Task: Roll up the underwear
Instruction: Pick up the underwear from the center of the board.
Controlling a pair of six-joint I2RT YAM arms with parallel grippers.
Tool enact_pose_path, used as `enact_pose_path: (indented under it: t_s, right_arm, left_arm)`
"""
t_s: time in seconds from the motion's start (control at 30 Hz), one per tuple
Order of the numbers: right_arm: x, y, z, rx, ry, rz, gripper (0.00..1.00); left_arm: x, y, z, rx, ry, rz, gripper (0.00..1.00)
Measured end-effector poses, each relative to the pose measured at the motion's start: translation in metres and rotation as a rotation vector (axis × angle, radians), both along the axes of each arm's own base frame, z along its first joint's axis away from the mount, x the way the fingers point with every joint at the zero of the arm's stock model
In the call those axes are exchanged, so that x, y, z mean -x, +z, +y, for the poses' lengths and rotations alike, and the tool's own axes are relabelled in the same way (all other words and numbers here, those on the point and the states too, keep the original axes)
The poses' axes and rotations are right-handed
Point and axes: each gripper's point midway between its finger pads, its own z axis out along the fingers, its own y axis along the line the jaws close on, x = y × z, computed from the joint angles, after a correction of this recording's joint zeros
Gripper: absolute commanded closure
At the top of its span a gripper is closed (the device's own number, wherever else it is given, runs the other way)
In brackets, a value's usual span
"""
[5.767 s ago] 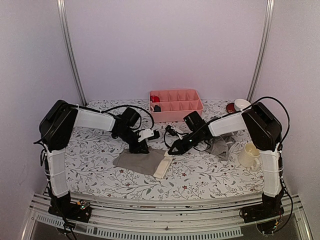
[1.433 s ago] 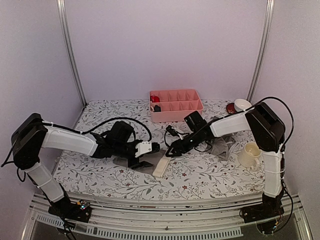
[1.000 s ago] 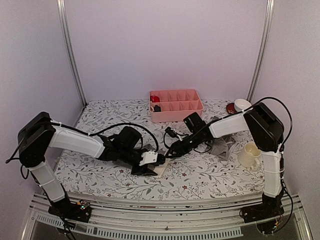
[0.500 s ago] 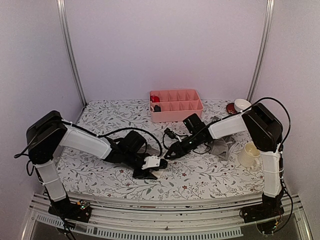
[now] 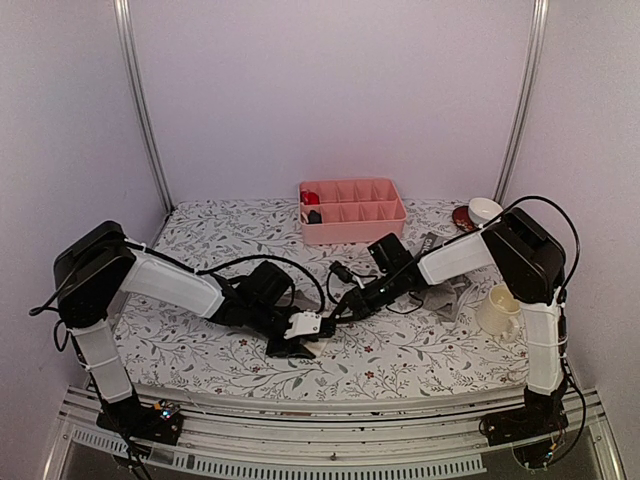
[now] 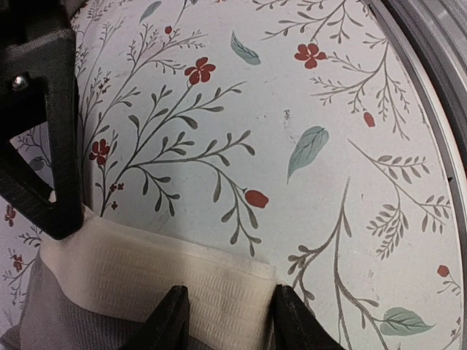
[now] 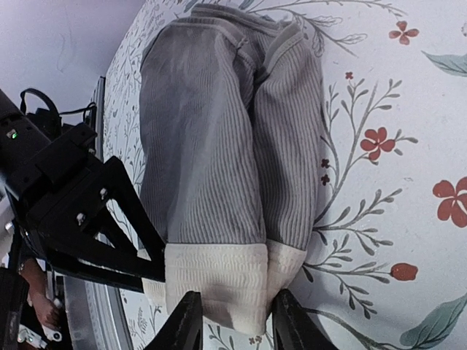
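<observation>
Centrally on the flowered worktop (image 6: 328, 146), grey briefs (image 7: 219, 168) lie folded lengthwise into a narrow strip, and both arms meet at its pale waistband (image 7: 219, 273) end. Through the left wrist camera I see the left fingers (image 6: 171, 321) drawn in narrow, one resting on the waistband and the other just beside its corner, apparently pinching that edge. Through the right wrist camera the right fingers (image 7: 184, 324) are likewise narrow, with the waistband filling the gap between them and touching both, so I judge that they grip it too. The grey body of the strip runs away from the right fingers and is bulged and rumpled, with a deep fold down its length. From above, the two arms crowd over the cloth and hide most of it. A second grey garment, the boxer-briefs (image 5: 440, 295), lies partly under the right arm, well apart from this work, and a pink tray (image 5: 355, 232) sits towards the back. I judge the roll is only beginning at the waistband. To do it well, I would turn both grips over together at an even pace, keeping the two corners level so the roll starts tight and square. I would also hold the strip's folded edges aligned, and keep the two sets of fingers from touching each other.
</observation>
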Motion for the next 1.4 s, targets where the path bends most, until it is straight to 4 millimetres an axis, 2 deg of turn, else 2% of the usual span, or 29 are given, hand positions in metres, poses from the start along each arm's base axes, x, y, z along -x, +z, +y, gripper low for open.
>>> enact_pose_path:
  t_s: [0.13, 0.2, 0.43, 0.73, 1.0, 1.2, 1.4]
  right_arm:
    - [-0.001, 0.000, 0.000, 0.000, -0.014, 0.013, 0.95]
    - [-0.002, 0.000, 0.000, 0.005, -0.024, 0.012, 0.97]
    - [-0.011, 0.003, -0.001, 0.034, -0.055, -0.029, 0.98]
    - [-0.010, 0.046, 0.003, -0.048, -0.013, -0.108, 0.98]
    - [0.014, 0.056, 0.006, -0.104, 0.074, -0.085, 0.98]
    - [0.039, 0.062, 0.020, -0.136, 0.150, -0.080, 0.98]
    - [0.045, 0.062, 0.024, -0.135, 0.169, -0.091, 0.98]
  left_arm:
    - [0.000, 0.000, 0.000, 0.000, 0.000, 0.000, 0.58]
    - [0.000, 0.000, 0.000, 0.000, 0.000, 0.000, 0.58]
    - [0.001, 0.000, 0.000, 0.001, -0.001, 0.004, 0.55]
    - [-0.001, 0.001, -0.003, 0.001, -0.002, 0.008, 0.52]
    - [-0.003, 0.000, -0.003, -0.007, 0.021, 0.022, 0.44]
    - [-0.002, 0.000, -0.003, -0.010, 0.024, 0.027, 0.38]
    - [0.006, 0.000, 0.000, -0.018, -0.005, 0.054, 0.26]
